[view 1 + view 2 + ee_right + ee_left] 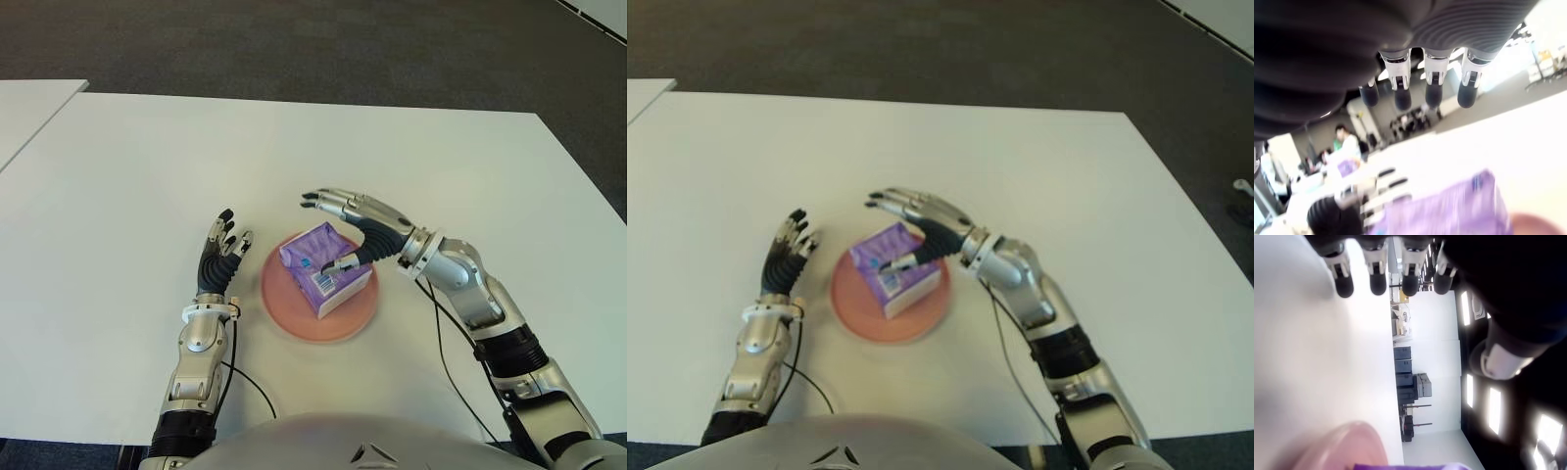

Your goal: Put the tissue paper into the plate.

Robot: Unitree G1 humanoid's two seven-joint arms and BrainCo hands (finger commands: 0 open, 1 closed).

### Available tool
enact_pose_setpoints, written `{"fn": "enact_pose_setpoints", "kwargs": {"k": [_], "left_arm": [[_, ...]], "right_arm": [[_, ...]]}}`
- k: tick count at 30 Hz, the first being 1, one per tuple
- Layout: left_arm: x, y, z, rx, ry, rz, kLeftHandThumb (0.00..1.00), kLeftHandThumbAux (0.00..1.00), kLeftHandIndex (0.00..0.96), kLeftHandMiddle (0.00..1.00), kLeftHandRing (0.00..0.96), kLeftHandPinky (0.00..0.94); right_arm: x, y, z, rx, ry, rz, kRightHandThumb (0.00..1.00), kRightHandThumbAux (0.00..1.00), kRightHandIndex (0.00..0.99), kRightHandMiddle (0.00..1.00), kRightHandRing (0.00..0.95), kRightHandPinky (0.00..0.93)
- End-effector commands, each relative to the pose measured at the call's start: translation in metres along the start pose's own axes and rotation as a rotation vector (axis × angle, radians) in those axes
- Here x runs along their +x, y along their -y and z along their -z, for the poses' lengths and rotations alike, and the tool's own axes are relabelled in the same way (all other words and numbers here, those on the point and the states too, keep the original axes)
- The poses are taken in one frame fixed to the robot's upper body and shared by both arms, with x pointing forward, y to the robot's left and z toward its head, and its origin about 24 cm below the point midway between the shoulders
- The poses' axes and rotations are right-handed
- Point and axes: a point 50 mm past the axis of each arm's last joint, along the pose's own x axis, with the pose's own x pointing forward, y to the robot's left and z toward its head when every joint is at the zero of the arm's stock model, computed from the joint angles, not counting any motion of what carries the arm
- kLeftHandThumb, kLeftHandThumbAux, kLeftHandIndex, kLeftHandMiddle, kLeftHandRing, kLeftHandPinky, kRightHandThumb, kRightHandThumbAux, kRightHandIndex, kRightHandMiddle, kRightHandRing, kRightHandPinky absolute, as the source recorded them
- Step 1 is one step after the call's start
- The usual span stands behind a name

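- My left hand (219, 255) shows over the white surface (147, 166), just to the left of the pink plate (284, 311). Its fingers are stretched out and slightly spread, and it holds nothing. Whether the palm touches the surface I cannot tell.
- From my left wrist, four dark fingertips (1377, 284) point out over the bare surface, with the plate's rim and a strip of purple at the edge of that view.
- The plate sits between my two hands, near my left hand's thumb side, with a small gap between them.
- The tissue paper (323, 266), a purple packet with a white side, lies inside the plate, tilted a little across it. It is to the right of my left hand and just below the palm of my right.
- My right hand (355, 227) hovers over the far right part of the plate, fingers extended toward my left and loosely spread. The thumb (343, 263) reaches down toward the top of the packet but is not touching it; the other fingers stand clear above it, so nothing is gripped.
- From my right wrist, the fingertips (1402, 98) hang apart from the blurred purple packet (1449, 208) beneath them.
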Motion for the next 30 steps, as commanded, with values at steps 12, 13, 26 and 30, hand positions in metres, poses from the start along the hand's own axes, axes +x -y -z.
{"fn": "enact_pose_setpoints", "kwargs": {"k": [12, 13, 26, 30], "left_arm": [[-0.002, -0.003, 0.003, 0.008, 0.001, -0.003, 0.000, 0.582, 0.000, 0.000, 0.000, 0.000], [-0.002, -0.003, 0.003, 0.008, 0.002, -0.003, 0.000, 0.582, 0.000, 0.000, 0.000, 0.000], [-0.003, -0.003, 0.004, 0.020, -0.012, -0.005, 0.000, 0.586, 0.000, 0.000, 0.000, 0.000], [-0.003, -0.003, 0.004, 0.017, -0.009, -0.008, 0.000, 0.587, 0.000, 0.000, 0.000, 0.000]], "right_arm": [[-0.020, 0.038, -0.005, 0.193, -0.061, 0.181, 0.194, 0.360, 0.000, 0.000, 0.000, 0.000], [-0.020, 0.039, -0.006, 0.197, -0.065, 0.188, 0.202, 0.359, 0.000, 0.000, 0.000, 0.000], [-0.030, 0.050, 0.003, 0.180, -0.132, 0.418, 0.230, 0.325, 0.000, 0.000, 0.000, 0.000], [-0.038, 0.050, 0.025, 0.177, -0.206, 0.546, 0.222, 0.301, 0.000, 0.000, 0.000, 0.000]]}}
